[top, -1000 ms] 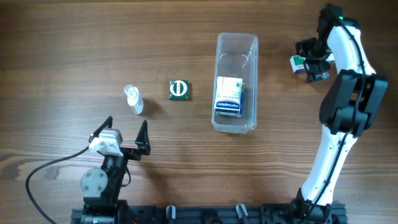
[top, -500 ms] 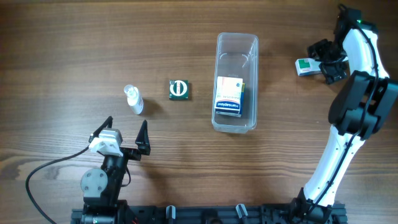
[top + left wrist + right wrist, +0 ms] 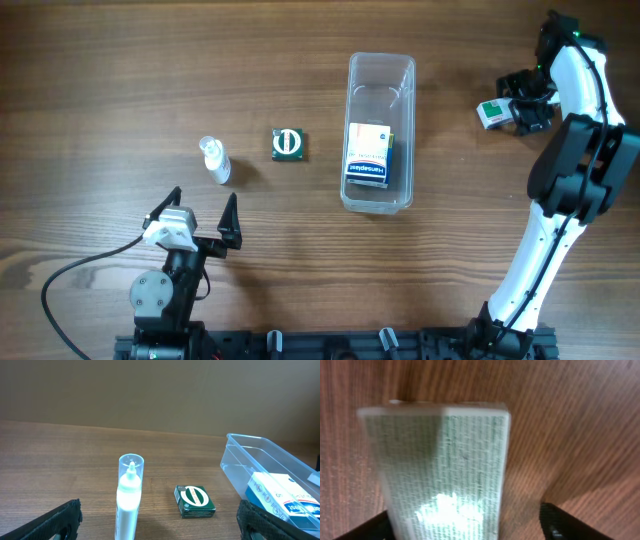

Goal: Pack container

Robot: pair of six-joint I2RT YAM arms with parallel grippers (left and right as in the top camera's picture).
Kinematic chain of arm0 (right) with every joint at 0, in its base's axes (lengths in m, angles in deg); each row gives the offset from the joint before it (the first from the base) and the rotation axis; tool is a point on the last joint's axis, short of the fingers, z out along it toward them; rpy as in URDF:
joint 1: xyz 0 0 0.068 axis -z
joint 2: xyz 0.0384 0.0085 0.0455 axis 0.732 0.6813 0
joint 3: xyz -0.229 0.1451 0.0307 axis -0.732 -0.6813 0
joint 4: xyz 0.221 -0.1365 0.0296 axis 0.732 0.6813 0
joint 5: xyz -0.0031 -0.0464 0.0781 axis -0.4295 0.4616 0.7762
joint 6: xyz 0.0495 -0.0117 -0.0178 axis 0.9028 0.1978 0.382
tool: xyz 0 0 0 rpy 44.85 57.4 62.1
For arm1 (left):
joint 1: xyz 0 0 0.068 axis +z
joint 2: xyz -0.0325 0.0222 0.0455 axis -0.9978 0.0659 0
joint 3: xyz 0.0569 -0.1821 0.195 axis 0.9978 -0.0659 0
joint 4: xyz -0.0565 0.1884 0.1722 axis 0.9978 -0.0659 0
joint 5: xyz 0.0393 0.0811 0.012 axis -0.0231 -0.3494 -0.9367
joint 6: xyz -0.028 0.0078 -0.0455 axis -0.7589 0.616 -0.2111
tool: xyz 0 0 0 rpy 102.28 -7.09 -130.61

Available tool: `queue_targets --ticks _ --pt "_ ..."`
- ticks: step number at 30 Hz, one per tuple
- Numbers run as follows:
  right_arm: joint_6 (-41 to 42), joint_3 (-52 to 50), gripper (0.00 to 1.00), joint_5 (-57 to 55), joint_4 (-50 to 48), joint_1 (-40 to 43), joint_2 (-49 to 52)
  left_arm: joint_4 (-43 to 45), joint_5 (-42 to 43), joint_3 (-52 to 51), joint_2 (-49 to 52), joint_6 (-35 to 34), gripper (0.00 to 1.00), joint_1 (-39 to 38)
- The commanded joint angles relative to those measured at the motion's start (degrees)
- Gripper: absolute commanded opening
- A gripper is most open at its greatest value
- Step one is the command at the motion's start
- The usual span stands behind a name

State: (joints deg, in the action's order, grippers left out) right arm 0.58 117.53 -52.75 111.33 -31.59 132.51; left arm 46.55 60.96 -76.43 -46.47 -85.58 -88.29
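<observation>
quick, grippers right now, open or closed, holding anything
left gripper: open, empty.
right gripper: jaws open around the green-and-white box, gap showing on one side, not gripping it.

The container's (image 3: 381, 85) far half is bare; a blue-and-white box (image 3: 368, 155) fills its near half. Left of the container sit a small green box (image 3: 289, 144) and, farther left, an upright bottle (image 3: 214, 160), with gaps between them. To its right, open room runs to a pale green box (image 3: 489, 113).
</observation>
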Motion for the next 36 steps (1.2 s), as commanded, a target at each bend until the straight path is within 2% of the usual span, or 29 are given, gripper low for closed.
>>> queue_targets --ticks 1,5,16,23,28,36 --pt "-0.98 1.05 0.72 -0.02 -0.92 -0.24 1.07 -0.31 0.48 -0.15 -0.11 1.09 1.0 0.59" --pt "-1.42 1.05 0.7 -0.37 -0.92 -0.24 1.07 -0.31 0.48 -0.15 -0.11 1.09 1.0 0.59" --pt "-4.2 1.07 0.5 -0.33 -1.55 -0.24 0.83 -0.28 0.48 -0.15 -0.11 1.11 1.0 0.59" --pt "-6.75 1.09 0.5 -0.35 -1.95 -0.81 -2.54 -0.31 0.48 -0.15 -0.11 1.09 1.0 0.59" --pt "-10.23 1.09 0.5 0.31 -2.01 -3.43 -9.31 -0.31 0.48 -0.15 -0.11 1.11 1.0 0.59" --pt "-16.02 1.09 0.51 -0.42 -1.77 -15.15 -21.11 -0.31 0.48 -0.15 -0.11 1.09 1.0 0.59"
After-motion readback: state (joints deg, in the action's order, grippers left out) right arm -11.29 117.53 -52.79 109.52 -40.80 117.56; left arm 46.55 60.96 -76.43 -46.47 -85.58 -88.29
